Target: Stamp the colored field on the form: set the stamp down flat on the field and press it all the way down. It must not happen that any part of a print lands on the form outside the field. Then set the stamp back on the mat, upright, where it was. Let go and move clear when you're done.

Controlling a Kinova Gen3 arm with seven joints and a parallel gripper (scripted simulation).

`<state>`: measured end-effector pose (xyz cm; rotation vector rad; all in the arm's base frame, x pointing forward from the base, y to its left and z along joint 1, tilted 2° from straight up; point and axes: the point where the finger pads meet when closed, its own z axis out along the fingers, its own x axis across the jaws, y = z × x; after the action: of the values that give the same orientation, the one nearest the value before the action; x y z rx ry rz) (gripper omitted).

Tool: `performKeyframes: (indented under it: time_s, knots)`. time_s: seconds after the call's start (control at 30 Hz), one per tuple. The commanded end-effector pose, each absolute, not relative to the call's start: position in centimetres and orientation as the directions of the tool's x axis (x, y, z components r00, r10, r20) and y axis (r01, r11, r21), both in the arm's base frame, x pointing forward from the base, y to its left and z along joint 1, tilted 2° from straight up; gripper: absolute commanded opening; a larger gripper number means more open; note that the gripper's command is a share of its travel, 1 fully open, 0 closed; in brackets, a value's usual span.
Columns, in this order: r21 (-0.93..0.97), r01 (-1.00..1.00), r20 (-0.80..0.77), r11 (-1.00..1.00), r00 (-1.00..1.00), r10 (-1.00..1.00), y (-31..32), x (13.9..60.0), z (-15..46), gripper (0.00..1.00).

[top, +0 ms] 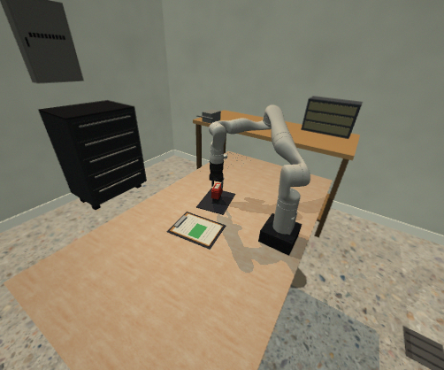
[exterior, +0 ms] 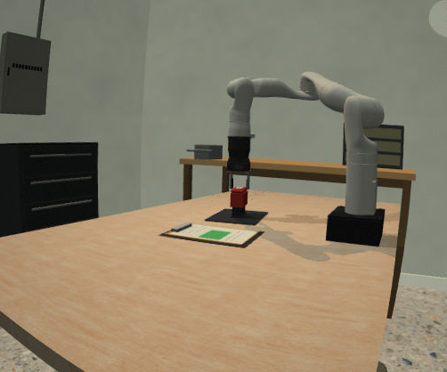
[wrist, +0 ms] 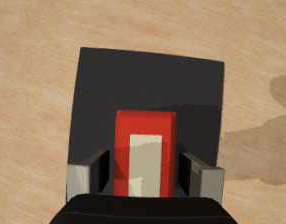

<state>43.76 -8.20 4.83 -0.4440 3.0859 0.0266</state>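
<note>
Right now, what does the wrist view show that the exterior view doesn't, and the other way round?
Only the wrist view shows the stamp's pale top label, with an open finger on each side, apart from it.

Only the exterior view shows the form with its green field in front of the mat, the arm's black base, and the end effector hanging just above the stamp.

Both show the red stamp upright on the black mat, ungrasped.
</note>
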Motion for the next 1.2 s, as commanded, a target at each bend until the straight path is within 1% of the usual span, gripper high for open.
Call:
performKeyframes:
  time_s: [0.0,1.17]
  knots:
    - [0.016,-0.281,-0.034,0.96,-0.959,-0.281,-7.92,43.97,4.57,1.0]
    - [0.016,-0.281,-0.034,0.96,-0.959,-0.28,-7.9,43.99,3.81,1.0]
